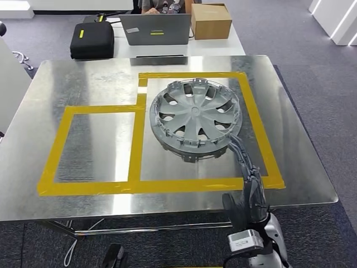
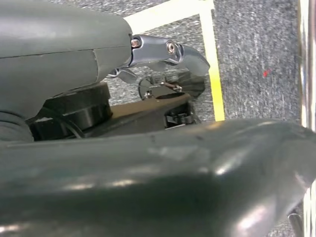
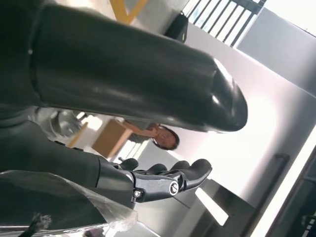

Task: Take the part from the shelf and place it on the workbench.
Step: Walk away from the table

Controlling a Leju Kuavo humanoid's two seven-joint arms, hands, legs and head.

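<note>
Head view: grey wheel cover (image 1: 196, 119), spoked, clips around the rim, lies tilted in the larger yellow tape box (image 1: 252, 120) on the steel workbench (image 1: 50, 89), right of centre. My right hand (image 1: 248, 178) reaches its lower-right rim; fingertips at the edge, actual grasp hard to tell. My left hand (image 2: 164, 52) is mostly hidden, state unclear.

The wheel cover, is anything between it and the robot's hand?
No. The right hand reaches straight to the near rim of the wheel cover, fingers at its edge. The cover already lies on the workbench, inside the larger yellow tape square.
</note>
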